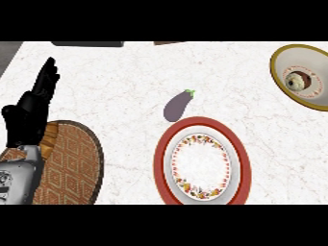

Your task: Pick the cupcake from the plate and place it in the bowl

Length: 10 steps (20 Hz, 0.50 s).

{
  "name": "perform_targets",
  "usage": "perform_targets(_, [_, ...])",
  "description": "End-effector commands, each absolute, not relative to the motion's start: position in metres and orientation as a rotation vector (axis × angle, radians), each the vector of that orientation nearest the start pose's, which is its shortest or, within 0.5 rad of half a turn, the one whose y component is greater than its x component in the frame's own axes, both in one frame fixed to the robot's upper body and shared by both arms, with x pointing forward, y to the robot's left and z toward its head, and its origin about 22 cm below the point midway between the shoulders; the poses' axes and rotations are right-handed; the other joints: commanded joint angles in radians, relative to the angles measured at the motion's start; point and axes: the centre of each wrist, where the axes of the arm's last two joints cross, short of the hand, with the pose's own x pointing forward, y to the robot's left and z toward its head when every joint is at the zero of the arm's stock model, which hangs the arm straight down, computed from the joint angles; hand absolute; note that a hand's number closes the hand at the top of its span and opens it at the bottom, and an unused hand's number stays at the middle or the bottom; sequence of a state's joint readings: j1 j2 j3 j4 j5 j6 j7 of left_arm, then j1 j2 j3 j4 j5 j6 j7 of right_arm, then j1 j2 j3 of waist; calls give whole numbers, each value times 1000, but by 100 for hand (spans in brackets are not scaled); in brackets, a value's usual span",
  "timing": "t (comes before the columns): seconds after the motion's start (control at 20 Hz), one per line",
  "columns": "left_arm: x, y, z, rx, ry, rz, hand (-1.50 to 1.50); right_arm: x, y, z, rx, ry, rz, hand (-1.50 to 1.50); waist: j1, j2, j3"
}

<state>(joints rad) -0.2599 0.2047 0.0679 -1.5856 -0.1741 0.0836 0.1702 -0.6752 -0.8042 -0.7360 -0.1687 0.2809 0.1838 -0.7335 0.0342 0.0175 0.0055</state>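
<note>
From the head view, you see your left hand (30, 108) on the left side of the white desk (124, 81). Its fingers are straight and point up and away, and it holds nothing. The grey arm behind it comes in from the near left corner. Under that arm lies a round brown mat (74, 163) with a diamond pattern, and the arm covers part of it. Your right hand does not show anywhere. In the near middle of the desk sits a plate (202, 161) with a red rim and a ring of small flowers around a white middle. Nothing lies on the plate. Just beyond its far edge rests a purple eggplant (177, 106) with a little green stem, tilted so the stem points far and right. It is close to the plate, but you cannot tell if they touch. Far off on the right side stands a bowl (321, 62) with a gold rim and a white inside. The cupcake (298, 79) sits inside that bowl, near its left side, brown around the edge with a pale top. The bowl is well apart from the plate and from your left hand.
</note>
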Motion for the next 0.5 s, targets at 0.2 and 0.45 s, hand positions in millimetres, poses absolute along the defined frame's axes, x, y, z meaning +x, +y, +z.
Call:
perform_targets(0.2, [294,267,71,370,-1660,-180,0,252,-548,30,-537,-1772,-22,-150,-10,-5,-1])
perform_targets(0.45, [294,275,87,372,-1667,-160,0,248,-553,33,-542,-1777,-10,-150,-12,-8,-2])
